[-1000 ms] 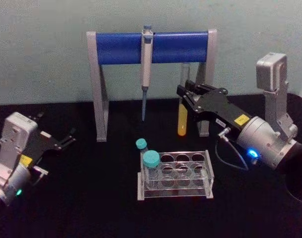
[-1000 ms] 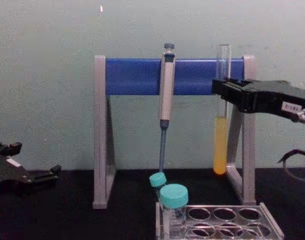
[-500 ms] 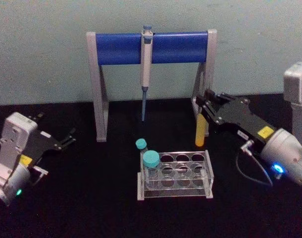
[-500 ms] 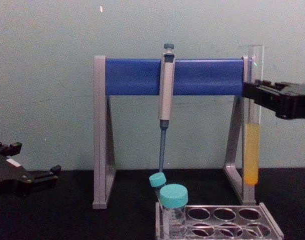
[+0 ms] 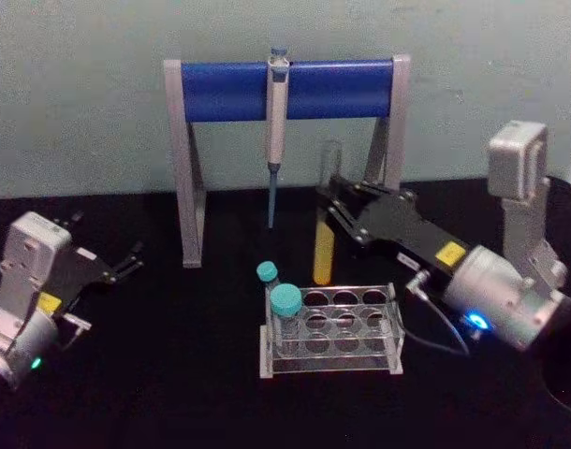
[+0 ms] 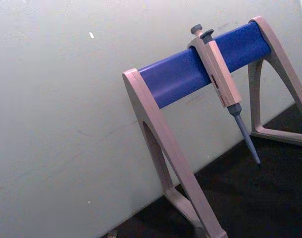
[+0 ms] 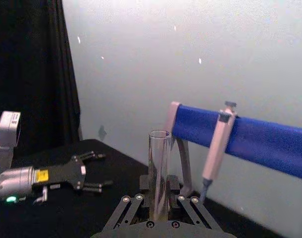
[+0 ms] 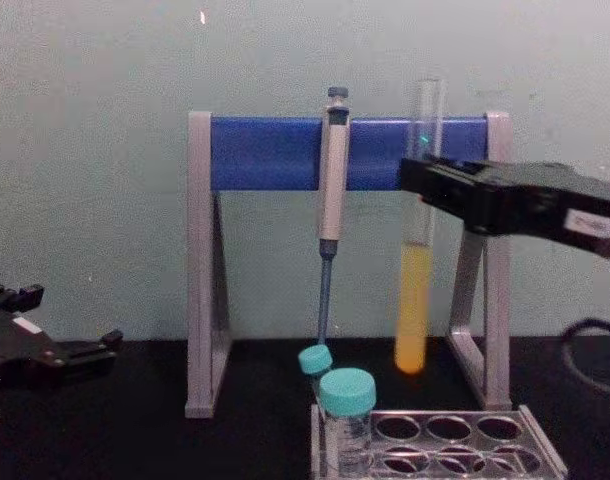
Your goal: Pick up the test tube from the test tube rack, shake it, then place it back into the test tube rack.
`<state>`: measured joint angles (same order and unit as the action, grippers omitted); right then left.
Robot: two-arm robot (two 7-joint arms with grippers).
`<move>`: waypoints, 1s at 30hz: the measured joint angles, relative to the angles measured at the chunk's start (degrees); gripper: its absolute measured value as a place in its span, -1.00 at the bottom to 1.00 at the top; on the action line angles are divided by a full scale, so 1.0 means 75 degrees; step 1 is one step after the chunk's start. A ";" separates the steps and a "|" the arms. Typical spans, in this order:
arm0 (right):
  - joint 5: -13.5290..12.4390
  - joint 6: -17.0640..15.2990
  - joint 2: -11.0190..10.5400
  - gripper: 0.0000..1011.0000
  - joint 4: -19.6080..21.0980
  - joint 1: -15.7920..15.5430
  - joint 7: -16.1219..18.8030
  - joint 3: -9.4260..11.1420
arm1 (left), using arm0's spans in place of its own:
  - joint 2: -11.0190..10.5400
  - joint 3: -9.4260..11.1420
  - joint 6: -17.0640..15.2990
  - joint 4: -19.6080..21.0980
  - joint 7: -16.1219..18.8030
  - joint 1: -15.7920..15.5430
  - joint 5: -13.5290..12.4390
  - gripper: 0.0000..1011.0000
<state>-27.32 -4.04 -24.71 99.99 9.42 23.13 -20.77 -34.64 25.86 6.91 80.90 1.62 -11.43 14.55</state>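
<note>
One black desk is carrying a blue-barred pipette stand at its far side. Left gripper is resting at left, fingers spread. Right gripper is hovering just beyond the near-centre test tube rack, pinching the test tube upright, clear of the rack.

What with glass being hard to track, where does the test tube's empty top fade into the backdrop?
Head view: the test tube nearly melts into the pale wall at its top. Chest view: faint above the right tool, one green glint. Right wrist view: rim reads plainly.
</note>
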 joint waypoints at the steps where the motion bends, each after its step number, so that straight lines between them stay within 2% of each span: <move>1: 0.0029 0.0043 0.0078 -0.57 -0.0132 0.0163 0.0021 -0.0072 | 0.0000 0.0000 0.0000 0.0000 0.0000 0.0000 0.0000 0.98; 4: 0.0107 0.0107 0.0215 -0.57 -0.0425 0.0476 0.0022 -0.0155 | 0.0000 0.0000 0.0000 0.0000 0.0000 0.0000 0.0000 0.98; 9: 0.0209 0.0125 0.0292 -0.57 -0.0760 0.0773 -0.0081 -0.0151 | 0.0000 0.0000 0.0000 0.0000 0.0000 0.0000 0.0000 0.98; 17: 0.0258 0.0113 0.0259 -0.57 -0.0867 0.0792 -0.0204 -0.0013 | 0.0000 0.0000 0.0000 0.0000 0.0000 0.0000 0.0000 0.98; 30: 0.0281 0.0115 0.0259 -0.57 -0.0843 0.0713 -0.0213 0.0064 | 0.0000 0.0000 0.0000 0.0000 0.0000 0.0000 0.0000 0.98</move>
<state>-25.21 -3.18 -22.76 93.67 14.77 21.53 -20.29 -34.64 25.86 6.90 80.90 1.62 -11.43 14.55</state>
